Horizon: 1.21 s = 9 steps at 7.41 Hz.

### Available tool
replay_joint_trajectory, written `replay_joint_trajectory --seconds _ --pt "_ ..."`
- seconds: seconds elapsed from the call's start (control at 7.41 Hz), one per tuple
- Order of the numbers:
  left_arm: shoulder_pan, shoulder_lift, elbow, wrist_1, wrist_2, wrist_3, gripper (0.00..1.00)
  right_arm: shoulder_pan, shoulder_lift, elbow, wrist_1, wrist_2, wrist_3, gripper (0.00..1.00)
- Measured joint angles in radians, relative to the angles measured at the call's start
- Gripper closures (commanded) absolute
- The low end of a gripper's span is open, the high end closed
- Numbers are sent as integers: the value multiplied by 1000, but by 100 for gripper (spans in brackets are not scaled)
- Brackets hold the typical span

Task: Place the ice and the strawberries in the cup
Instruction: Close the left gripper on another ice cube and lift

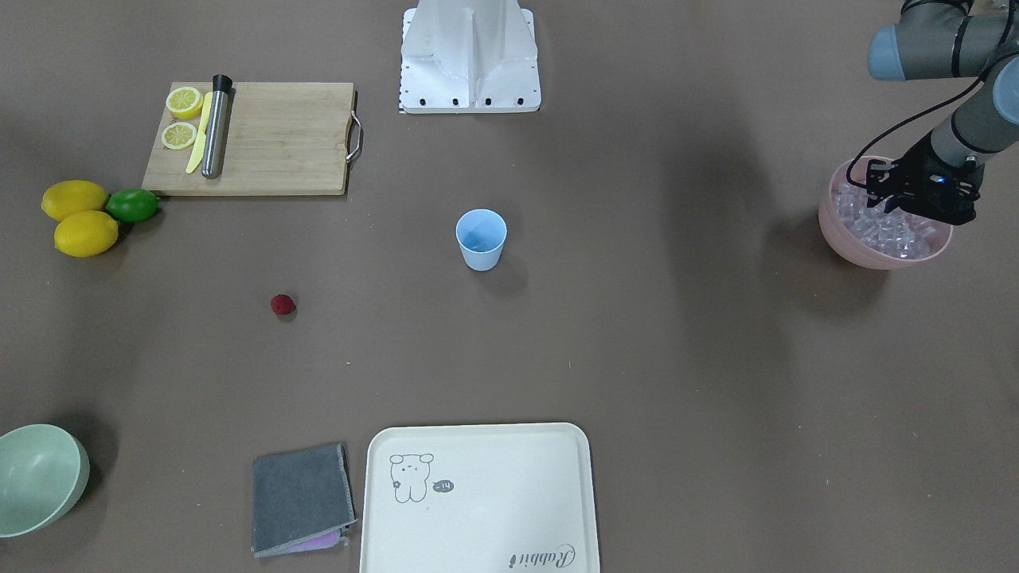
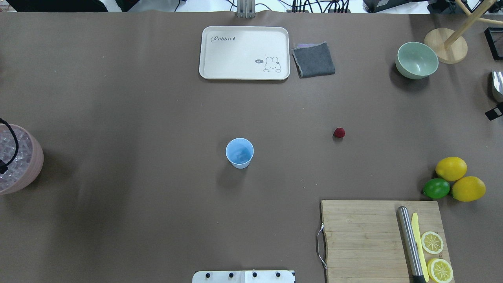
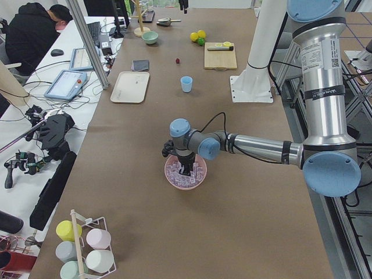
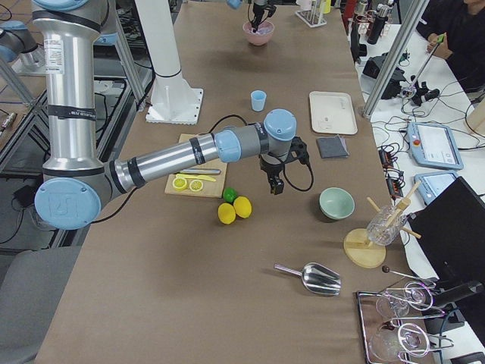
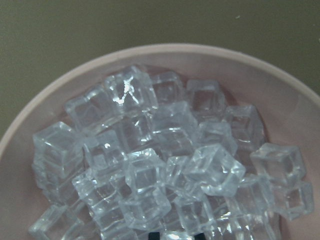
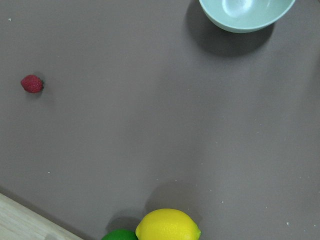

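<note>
The light-blue cup [image 1: 481,239] stands upright mid-table, with something pale and glassy in its bottom [image 2: 243,154]. A pink bowl [image 1: 884,259] at the robot's left end is heaped with ice [image 5: 165,165]. My left gripper [image 1: 880,195] reaches down into that heap. In the left wrist view its dark fingertips [image 5: 155,235] stand a narrow gap apart with one cube between them. One dark-red raspberry [image 2: 339,133] lies on the table, also in the right wrist view [image 6: 32,83]. My right gripper [image 4: 273,188] hovers between the lemons and the mint bowl; I cannot tell if it is open or shut.
A wooden cutting board [image 2: 361,236] carries lemon halves, a yellow knife and a steel tube. Two lemons [image 2: 451,168] and a lime [image 2: 436,188] lie beside it. A mint-green bowl [image 2: 416,61], grey cloth [image 2: 313,59] and cream tray [image 2: 243,74] line the far edge.
</note>
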Motion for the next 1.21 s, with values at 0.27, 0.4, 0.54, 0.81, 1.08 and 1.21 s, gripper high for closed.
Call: replay_joint_trajectory --seconds 0.27,0.4,0.54,0.81,1.08,1.21 --pt "-15 10 -44 11 -3 3 100 0 -1 4 0 1 1 0" --pt "-23 11 -62 14 -8 8 100 0 -3 8 0 4 1 0" --pt "-30 11 -72 15 -15 13 100 0 -6 12 0 8 1 0" --pt "-49 6 -82 16 -20 33 100 0 -10 14 0 10 2 0" --pt "-59 -12 -108 29 -33 34 100 0 -11 15 0 10 2 0" --pt "-61 -35 -121 34 -39 15 100 0 -11 14 0 9 2 0"
